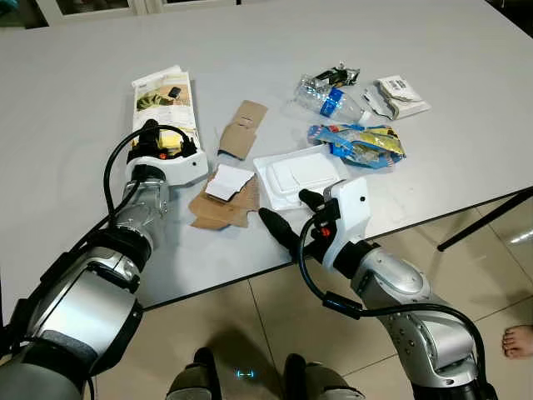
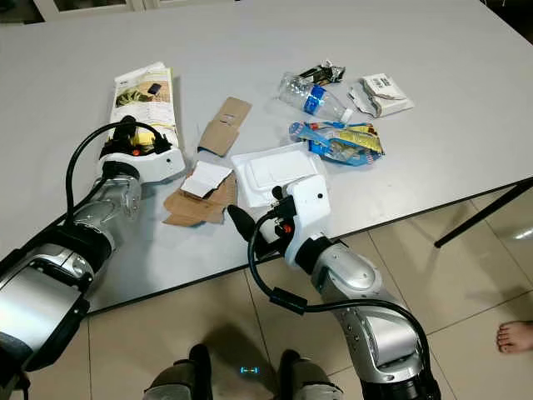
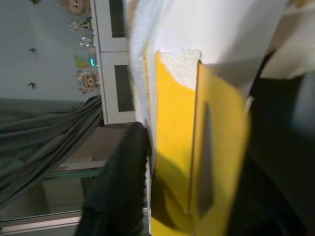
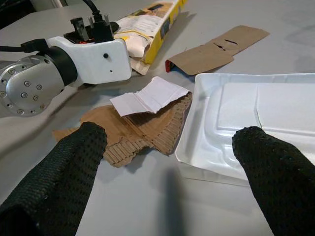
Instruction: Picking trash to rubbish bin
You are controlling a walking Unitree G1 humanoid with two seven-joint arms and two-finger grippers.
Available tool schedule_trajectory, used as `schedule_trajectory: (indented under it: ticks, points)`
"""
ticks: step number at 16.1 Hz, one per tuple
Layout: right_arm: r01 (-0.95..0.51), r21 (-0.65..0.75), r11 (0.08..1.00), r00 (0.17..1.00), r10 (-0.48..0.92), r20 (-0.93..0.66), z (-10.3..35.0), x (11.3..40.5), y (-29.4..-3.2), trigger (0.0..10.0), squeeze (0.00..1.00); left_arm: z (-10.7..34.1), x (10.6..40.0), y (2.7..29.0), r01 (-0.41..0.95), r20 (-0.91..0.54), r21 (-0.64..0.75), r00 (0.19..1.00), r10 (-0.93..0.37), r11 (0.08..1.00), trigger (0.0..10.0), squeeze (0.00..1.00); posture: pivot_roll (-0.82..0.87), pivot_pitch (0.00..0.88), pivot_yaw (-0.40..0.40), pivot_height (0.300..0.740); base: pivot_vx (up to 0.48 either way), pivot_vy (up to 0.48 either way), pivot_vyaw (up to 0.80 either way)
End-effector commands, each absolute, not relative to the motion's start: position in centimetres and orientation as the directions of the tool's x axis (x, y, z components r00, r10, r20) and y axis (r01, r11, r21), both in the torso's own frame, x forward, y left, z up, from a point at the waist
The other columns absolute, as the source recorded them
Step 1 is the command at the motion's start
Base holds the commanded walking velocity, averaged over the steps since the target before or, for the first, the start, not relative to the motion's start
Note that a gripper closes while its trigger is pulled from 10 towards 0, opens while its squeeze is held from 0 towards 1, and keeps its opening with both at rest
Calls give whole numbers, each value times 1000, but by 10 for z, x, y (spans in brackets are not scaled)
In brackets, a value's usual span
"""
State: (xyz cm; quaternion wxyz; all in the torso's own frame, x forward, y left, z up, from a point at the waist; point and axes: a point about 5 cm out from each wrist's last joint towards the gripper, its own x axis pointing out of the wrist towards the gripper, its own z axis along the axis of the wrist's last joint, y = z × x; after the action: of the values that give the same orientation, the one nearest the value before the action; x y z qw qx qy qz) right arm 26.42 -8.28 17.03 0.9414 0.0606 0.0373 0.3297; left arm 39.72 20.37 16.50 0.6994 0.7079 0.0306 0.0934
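Trash lies spread on a grey table [image 1: 75, 67]. My left gripper [image 1: 163, 140] is at the near end of a long white and yellow carton [image 1: 166, 104]; in the left wrist view the carton's yellow end [image 3: 177, 147] sits between the two fingers [image 3: 118, 187], which press on it. My right gripper [image 1: 291, 212] hovers open at the table's front edge. Its fingertips [image 4: 74, 162] stand wide apart just before a white foam tray [image 4: 256, 113] and torn brown cardboard [image 4: 138, 132] with a white paper scrap [image 4: 147, 96] on top.
Farther back lie a flat brown cardboard sleeve [image 1: 243, 127], a crushed plastic bottle [image 1: 329, 100], a blue-yellow snack wrapper [image 1: 362, 142], a dark wrapper [image 1: 341, 75] and a white crumpled packet [image 1: 398, 96]. A black table leg [image 1: 487, 218] and a person's bare foot [image 1: 518, 340] are at the right.
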Motion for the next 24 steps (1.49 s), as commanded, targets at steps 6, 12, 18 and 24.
schedule_trajectory:
  ticks: [6, 12, 18, 24]
  points:
    - [-619, 144, 772, 779, 627, -16, 172, 262, -83, 10000, 0, 118, 378, 221, 115, -114, 993, 963, 244, 11, 0, 0, -111, 257, -71, 740, 0, 0, 0]
    - [-615, 142, 776, 783, 622, -6, 173, 266, -83, 10000, 0, 208, 405, 198, -308, 300, 950, 945, 132, 47, 0, 0, -100, 243, -64, 740, 0, 0, 0]
    - [-612, 142, 778, 786, 619, -2, 172, 268, -83, 10000, 0, 233, 402, 196, -434, 424, 897, 899, 114, 83, 0, 0, -89, 233, -63, 740, 0, 0, 0]
    - [-602, 130, 788, 795, 606, 13, 174, 275, -84, 10000, 0, 220, 388, 176, -386, 387, 809, 917, 93, 442, 0, 0, -76, 202, -47, 740, 0, 0, 0]
